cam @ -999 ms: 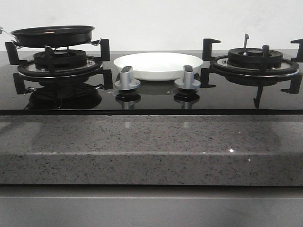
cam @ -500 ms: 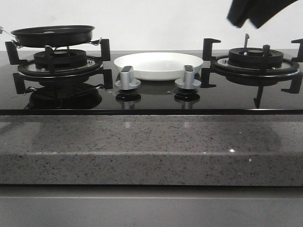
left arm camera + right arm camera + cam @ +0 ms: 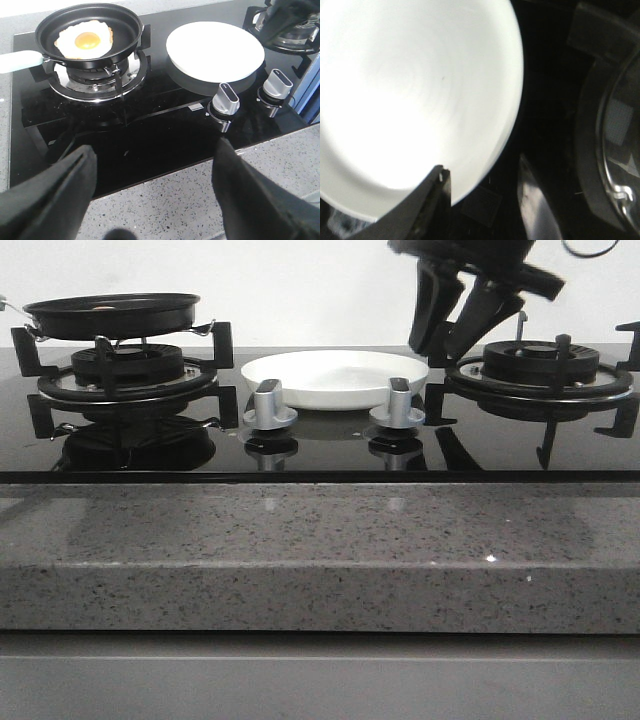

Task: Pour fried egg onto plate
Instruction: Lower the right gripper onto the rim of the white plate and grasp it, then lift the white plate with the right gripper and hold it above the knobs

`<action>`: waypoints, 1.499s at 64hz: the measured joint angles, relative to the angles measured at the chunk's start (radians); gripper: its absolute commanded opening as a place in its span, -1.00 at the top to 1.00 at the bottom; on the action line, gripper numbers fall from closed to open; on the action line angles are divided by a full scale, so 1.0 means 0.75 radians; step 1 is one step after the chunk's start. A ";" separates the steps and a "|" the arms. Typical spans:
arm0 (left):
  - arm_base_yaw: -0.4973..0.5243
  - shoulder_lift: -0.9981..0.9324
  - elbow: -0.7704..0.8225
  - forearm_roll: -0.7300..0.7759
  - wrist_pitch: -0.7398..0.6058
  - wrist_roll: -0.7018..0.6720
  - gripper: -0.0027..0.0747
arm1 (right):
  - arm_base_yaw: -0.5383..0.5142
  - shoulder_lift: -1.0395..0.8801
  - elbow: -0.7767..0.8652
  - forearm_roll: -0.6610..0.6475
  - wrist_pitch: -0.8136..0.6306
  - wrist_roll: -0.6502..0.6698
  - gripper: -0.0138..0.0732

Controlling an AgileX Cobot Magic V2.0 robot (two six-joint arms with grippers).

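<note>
The fried egg (image 3: 85,41), white with an orange yolk, lies in a black frying pan (image 3: 112,314) on the left burner (image 3: 128,375); the pan (image 3: 87,31) has a pale handle (image 3: 17,61). The white plate (image 3: 335,378) sits on the black hob between the burners and also shows in the left wrist view (image 3: 215,50) and the right wrist view (image 3: 410,100). My right gripper (image 3: 442,350) is open just above the plate's right rim, one finger (image 3: 427,200) over the plate. My left gripper (image 3: 152,165) is open and empty above the counter's front edge, out of the front view.
Two silver knobs (image 3: 269,405) (image 3: 397,403) stand in front of the plate. The right burner (image 3: 540,375) with black pan supports is beside my right gripper. A speckled grey stone counter (image 3: 320,550) runs along the front. A white wall is behind.
My right arm has come down from the upper right corner and moved left, its open fingers now just above the plate's right rim. Pan, egg and plate have not moved.
</note>
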 measured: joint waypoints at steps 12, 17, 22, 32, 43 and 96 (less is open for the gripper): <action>0.000 0.000 0.000 0.000 0.000 0.000 -0.34 | -0.006 0.130 -0.132 0.017 0.035 0.050 0.07; 0.000 0.000 0.000 0.000 0.000 0.000 -0.34 | -0.006 0.165 -0.161 0.032 0.038 0.055 0.13; 0.000 0.000 0.000 0.000 0.000 0.000 -0.34 | -0.006 0.181 -0.173 0.052 0.038 0.055 0.21; 0.000 0.000 0.000 0.000 0.000 0.000 -0.34 | -0.009 0.204 -0.187 0.077 0.040 0.058 0.46; 0.000 0.000 0.000 0.000 0.000 0.000 -0.34 | -0.009 0.214 -0.190 0.127 0.004 0.070 0.86; 0.000 0.000 0.000 0.000 -0.003 0.000 -0.34 | -0.025 -0.344 0.214 0.183 -0.083 0.045 0.82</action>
